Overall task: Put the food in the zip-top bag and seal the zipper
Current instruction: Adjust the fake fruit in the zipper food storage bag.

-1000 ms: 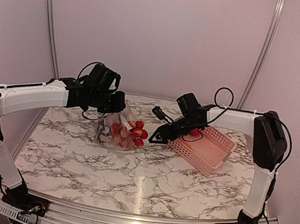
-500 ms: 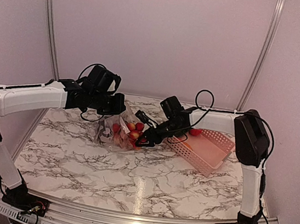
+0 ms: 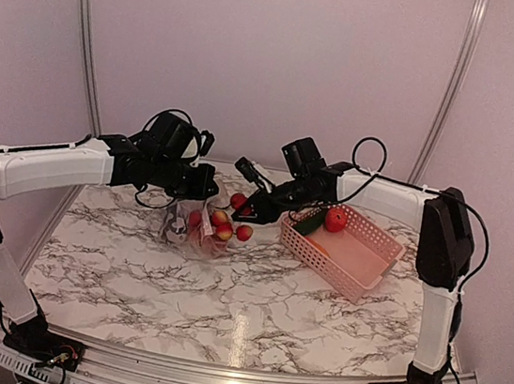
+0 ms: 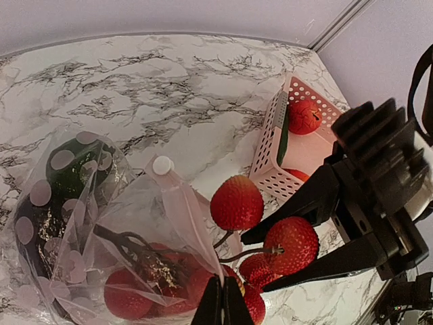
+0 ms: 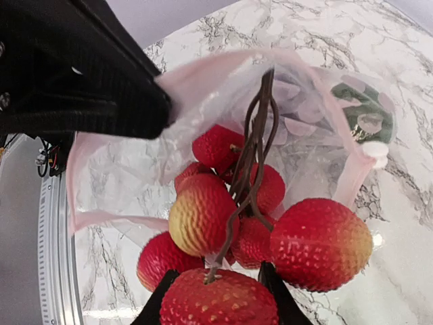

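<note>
Leftward from the basket point(image 3: 361, 264) and then up: that is how the right gripper point(image 3: 245, 209) has moved over the last second, and its fingers have narrowed onto a strawberry cluster point(image 3: 230, 219). They now clamp one berry of the cluster between them. The other berries hang on brown stems just below and in front of the fingertips. Some of them lie behind the plastic of the clear bag point(image 4: 135, 230) and two are outside it.

The left gripper point(image 4: 222, 301) is pressed together on the bag's edge, holding the mouth open toward the right gripper. The zipper point(image 4: 189, 217) runs away from its fingertips. A dark green piece point(image 4: 67, 179) sits in the bag, off to the left gripper's left.

Behind the right gripper, a red fruit point(image 3: 335, 219) and a cucumber point(image 3: 310, 224) rest in the basket.
</note>
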